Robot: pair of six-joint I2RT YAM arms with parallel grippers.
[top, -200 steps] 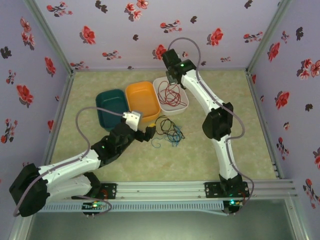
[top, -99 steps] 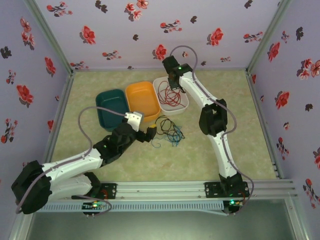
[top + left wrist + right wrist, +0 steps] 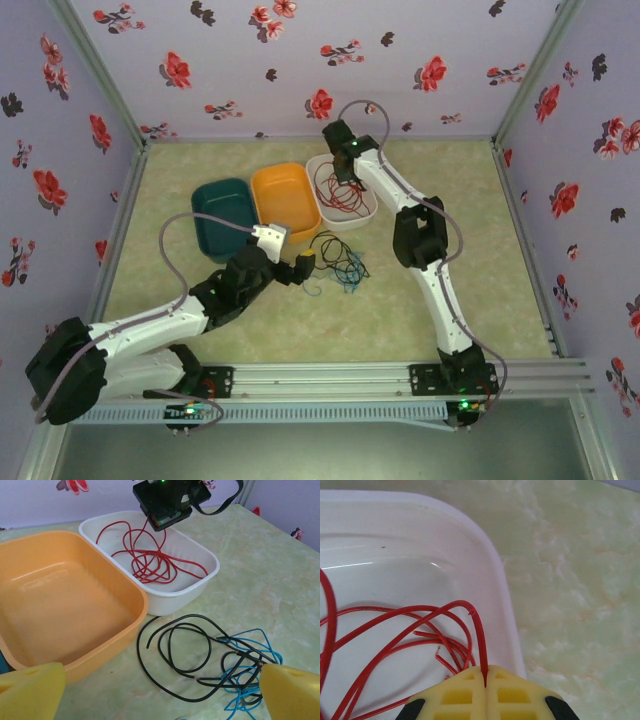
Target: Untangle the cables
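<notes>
Pale green marbled surface (image 3: 480, 250), boxed in by lilac walls (image 3: 250, 60) printed with red flowers. Take the white tub (image 3: 200, 587) as your mark. Red cable (image 3: 150, 560) lies coiled inside it; your right claw (image 3: 485, 676) hangs over the tub, pinched tight on one red strand. Orange tub (image 3: 60, 610) touches the white tub's left side, teal tub (image 3: 222, 210) beyond that. Just in front of the white tub, black cable (image 3: 330, 250) and blue cable (image 3: 350, 276) lie tangled on the surface. Your left claw (image 3: 302, 266) sits beside them, spread wide, gripping nothing.
</notes>
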